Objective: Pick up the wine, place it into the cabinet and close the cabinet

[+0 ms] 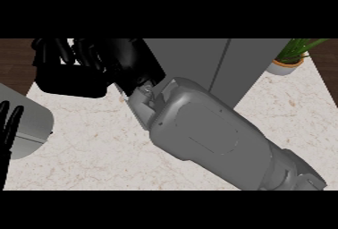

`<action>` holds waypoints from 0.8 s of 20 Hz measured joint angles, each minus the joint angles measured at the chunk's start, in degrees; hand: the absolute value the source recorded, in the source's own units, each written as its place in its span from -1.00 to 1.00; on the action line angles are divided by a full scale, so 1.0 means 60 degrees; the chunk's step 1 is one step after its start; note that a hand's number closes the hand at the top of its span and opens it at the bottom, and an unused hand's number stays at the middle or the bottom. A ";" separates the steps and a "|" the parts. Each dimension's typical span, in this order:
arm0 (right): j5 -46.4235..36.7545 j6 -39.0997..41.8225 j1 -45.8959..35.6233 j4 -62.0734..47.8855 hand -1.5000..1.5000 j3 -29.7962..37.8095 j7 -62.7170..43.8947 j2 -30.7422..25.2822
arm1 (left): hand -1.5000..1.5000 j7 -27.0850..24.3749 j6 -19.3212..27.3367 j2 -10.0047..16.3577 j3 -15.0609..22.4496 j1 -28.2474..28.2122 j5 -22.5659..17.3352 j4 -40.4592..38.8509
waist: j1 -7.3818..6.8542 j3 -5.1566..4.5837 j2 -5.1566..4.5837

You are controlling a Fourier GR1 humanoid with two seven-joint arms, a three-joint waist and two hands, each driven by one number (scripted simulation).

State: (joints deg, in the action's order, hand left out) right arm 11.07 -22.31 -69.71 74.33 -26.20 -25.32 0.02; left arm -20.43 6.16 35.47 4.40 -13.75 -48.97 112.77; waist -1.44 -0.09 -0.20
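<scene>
Two black hands above veined marble counter (86, 165): left hand (8, 129) straight-fingered, right hand (99, 56) fingers' state unclear, beside smooth grey cabinet (191, 62).

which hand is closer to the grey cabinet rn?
Right. The right hand sits just beside the cabinet, at its left edge at the back of the counter. The left hand rests open at the view's left edge, well apart from the cabinet.

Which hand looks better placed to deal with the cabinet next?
Probably the right hand: its arm stretches across the counter to the grey cabinet. The left hand rests open at the view's left edge, away from it.
</scene>
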 measured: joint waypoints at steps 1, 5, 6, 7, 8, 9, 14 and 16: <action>0.0097 0.0244 -0.0061 -0.0289 1.00 0.0176 0.0203 0.0000 | -1.00 0.0046 -0.0053 -0.0011 -0.0060 0.0016 -0.0020 -0.0020 | -0.0005 -0.0007 0.0021; 0.0263 0.0897 -0.0035 -0.0846 1.00 0.0438 0.0929 0.0000 | -1.00 0.0289 -0.0097 -0.0014 -0.0277 0.0139 -0.0007 -0.0095 | 0.0006 -0.0035 0.0161; 0.0252 0.0965 -0.0065 -0.1012 1.00 0.0461 0.1067 0.0003 | -1.00 0.0296 -0.0008 -0.0100 -0.0173 0.0113 0.0112 0.0013 | -0.0004 -0.0022 0.0192; 0.0327 0.1153 -0.0049 -0.1095 1.00 0.0545 0.1183 -0.0038 | -1.00 0.0291 -0.0075 -0.0100 -0.0210 0.0072 0.0120 0.0004 | -0.0029 -0.0045 0.0217; 0.0315 0.1201 -0.0082 -0.1255 1.00 0.0611 0.1292 -0.0005 | -1.00 0.0243 -0.0136 -0.0153 -0.0186 0.0042 0.0167 -0.0020 | -0.0038 -0.0028 0.0240; 0.0347 0.1344 -0.0078 -0.1358 1.00 0.0661 0.1457 -0.0002 | -1.00 0.0278 -0.0139 -0.0153 -0.0210 0.0159 0.0182 -0.0090 | -0.0035 -0.0032 0.0263; 0.0266 0.1819 -0.0017 -0.1606 1.00 0.0699 0.2030 -0.0156 | -1.00 0.0434 -0.0230 -0.0136 -0.0364 0.0388 0.0108 -0.0195 | -0.0071 -0.0090 0.0342; 0.0111 0.1906 0.0006 -0.1699 1.00 0.0628 0.2283 -0.0225 | -1.00 0.0539 -0.0155 -0.0131 -0.0385 0.0545 0.0101 -0.0185 | -0.0079 -0.0103 0.0374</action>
State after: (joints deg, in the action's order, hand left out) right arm 11.74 -10.88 -69.67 64.13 -22.43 -11.62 -1.33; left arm -17.20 5.23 34.69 2.09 -10.48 -48.36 111.66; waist -1.92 -0.71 2.04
